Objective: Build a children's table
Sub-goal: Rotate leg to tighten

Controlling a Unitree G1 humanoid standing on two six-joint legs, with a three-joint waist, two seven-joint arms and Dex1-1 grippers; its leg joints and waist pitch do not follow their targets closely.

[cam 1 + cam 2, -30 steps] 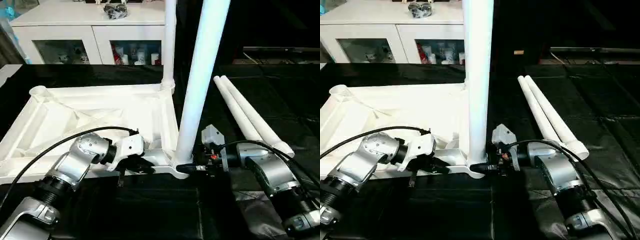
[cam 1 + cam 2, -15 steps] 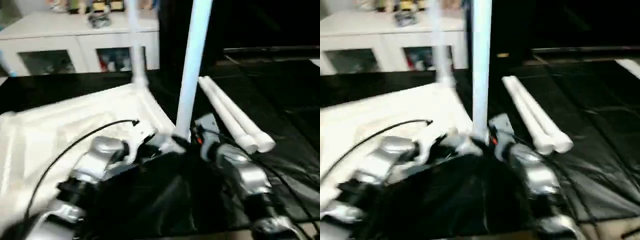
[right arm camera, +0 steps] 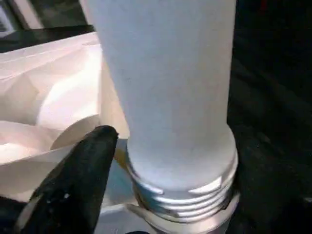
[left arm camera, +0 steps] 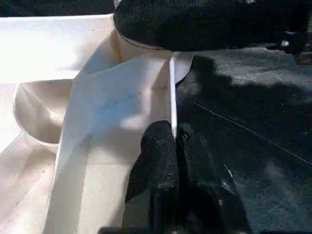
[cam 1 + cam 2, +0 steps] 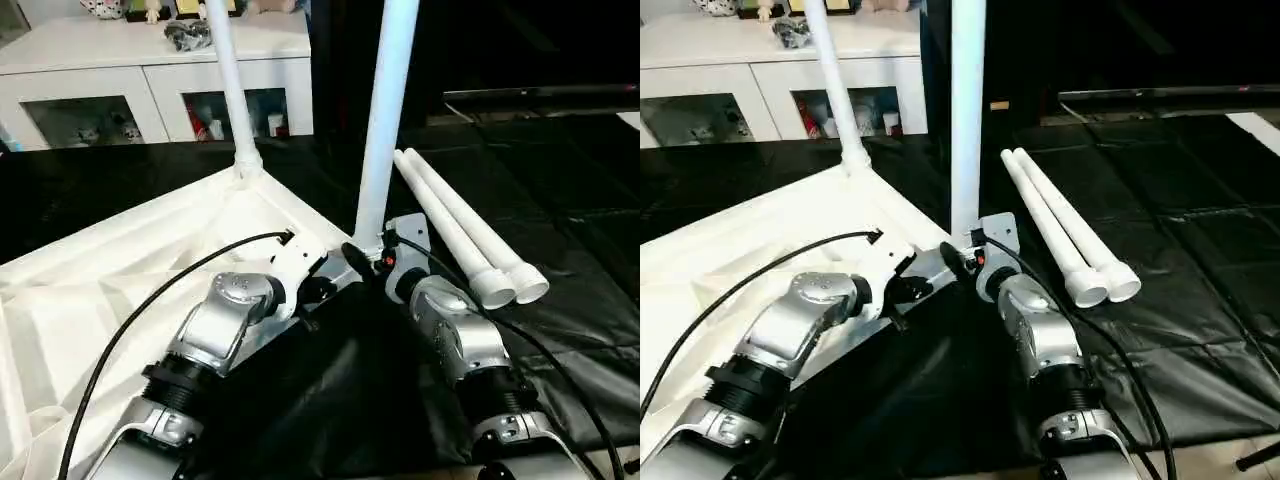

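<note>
Left gripper (image 4: 170, 141) fingers are pinching the tabletop (image 5: 90, 300) rim at centre frame; right gripper (image 3: 161, 161) fingers are standing spread around the upright leg (image 5: 385, 120) base.

Both forearms are silver cast metal with black ribbed collars and bulbous rounded wrist housings. Left gripper (image 5: 325, 290) has a white mount block and black fingers (image 4: 158, 161); right gripper (image 5: 352, 255) carries a grey bracket. A black cable loops along each arm.
</note>
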